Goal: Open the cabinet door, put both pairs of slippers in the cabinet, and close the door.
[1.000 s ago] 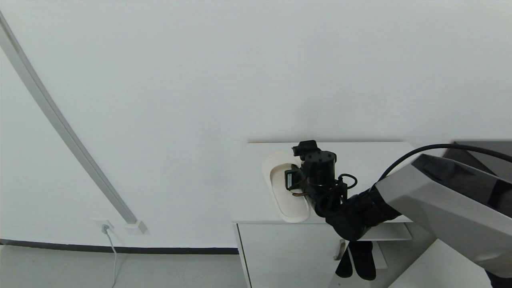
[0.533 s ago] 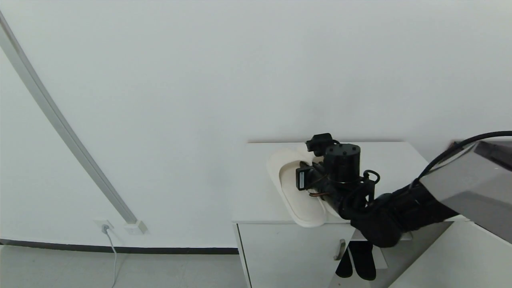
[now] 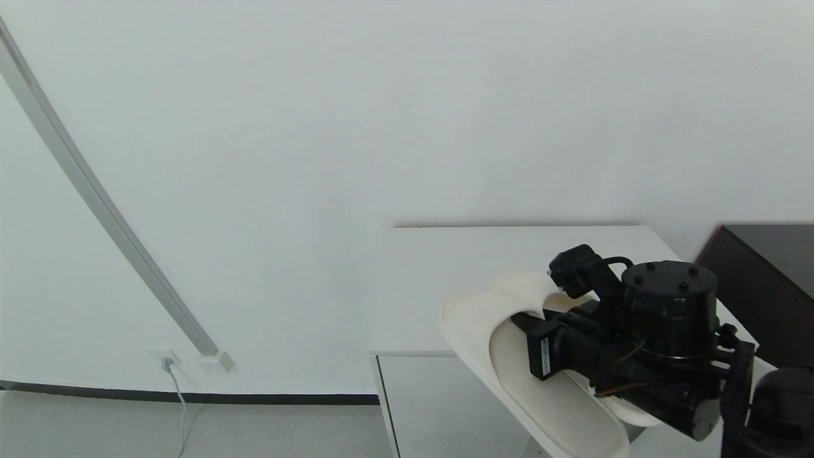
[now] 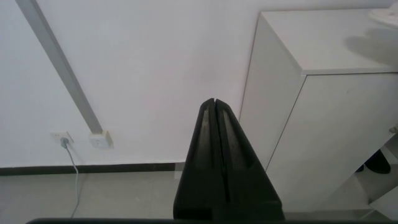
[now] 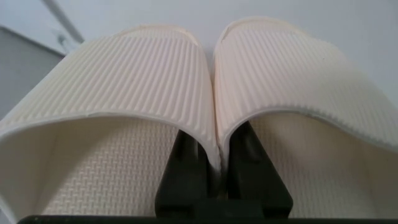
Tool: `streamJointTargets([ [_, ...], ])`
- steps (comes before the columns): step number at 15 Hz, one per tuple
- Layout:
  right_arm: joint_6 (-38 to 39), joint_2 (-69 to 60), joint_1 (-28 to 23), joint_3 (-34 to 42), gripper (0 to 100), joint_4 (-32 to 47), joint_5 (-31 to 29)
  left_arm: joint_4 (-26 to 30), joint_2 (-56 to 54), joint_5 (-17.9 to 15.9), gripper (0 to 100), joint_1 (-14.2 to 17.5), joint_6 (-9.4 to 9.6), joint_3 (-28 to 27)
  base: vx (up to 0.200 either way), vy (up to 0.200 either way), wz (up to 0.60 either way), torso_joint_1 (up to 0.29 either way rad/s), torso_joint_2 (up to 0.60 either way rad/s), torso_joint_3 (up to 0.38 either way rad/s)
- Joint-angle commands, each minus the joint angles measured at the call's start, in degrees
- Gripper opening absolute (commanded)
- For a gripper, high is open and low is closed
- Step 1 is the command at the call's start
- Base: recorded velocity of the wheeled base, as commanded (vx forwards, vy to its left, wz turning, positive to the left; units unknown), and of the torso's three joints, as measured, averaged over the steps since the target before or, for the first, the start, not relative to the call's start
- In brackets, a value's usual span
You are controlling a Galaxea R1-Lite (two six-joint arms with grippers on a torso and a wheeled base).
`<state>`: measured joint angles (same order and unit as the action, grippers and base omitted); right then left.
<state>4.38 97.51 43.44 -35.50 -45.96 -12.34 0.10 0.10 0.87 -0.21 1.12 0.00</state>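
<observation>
A pair of cream slippers (image 3: 547,394) hangs in the air over the front edge of the white cabinet (image 3: 483,254), toes tilted up. My right gripper (image 3: 531,324) is shut on them. In the right wrist view its fingers (image 5: 186,162) pinch the two inner strap edges of the slippers (image 5: 137,81) together. A pair of black slippers (image 4: 376,163) lies inside the cabinet's open lower right part. My left gripper (image 4: 214,106) is shut and empty, held low to the left of the cabinet (image 4: 323,124).
The cabinet's left door (image 3: 432,407) is closed. A dark surface (image 3: 763,261) stands right of the cabinet. On the wall to the left are a slanted grey conduit (image 3: 95,191) and a socket with a plugged cable (image 3: 166,364). Bare floor lies left of the cabinet.
My right gripper has lifted the cream slippers off the cabinet top and carried them forward and to the right, closer to the head camera. The left arm's motion cannot be judged.
</observation>
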Motion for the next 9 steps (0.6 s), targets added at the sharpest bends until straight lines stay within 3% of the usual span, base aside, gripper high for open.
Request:
streamJointTargets([
  [1,0.02,-4.44,1.48,1.4,0,0.61,0.03,-0.01,-0.01,0.01,0,0.03,-0.07,0.0,0.0,0.0,0.0,0.0,0.0,0.0],
  [7,0.11,-3.47,1.56,1.4,0,0.69,-0.14,-0.01,-0.01,0.01,0,0.03,-0.15,0.0,0.0,0.0,0.0,0.0,0.0,0.0],
  [9,0.11,-3.21,1.56,1.49,0,0.69,-0.23,-0.01,-0.01,0.1,0,0.03,-0.15,0.0,-0.2,0.0,0.0,0.0,0.0,0.0],
])
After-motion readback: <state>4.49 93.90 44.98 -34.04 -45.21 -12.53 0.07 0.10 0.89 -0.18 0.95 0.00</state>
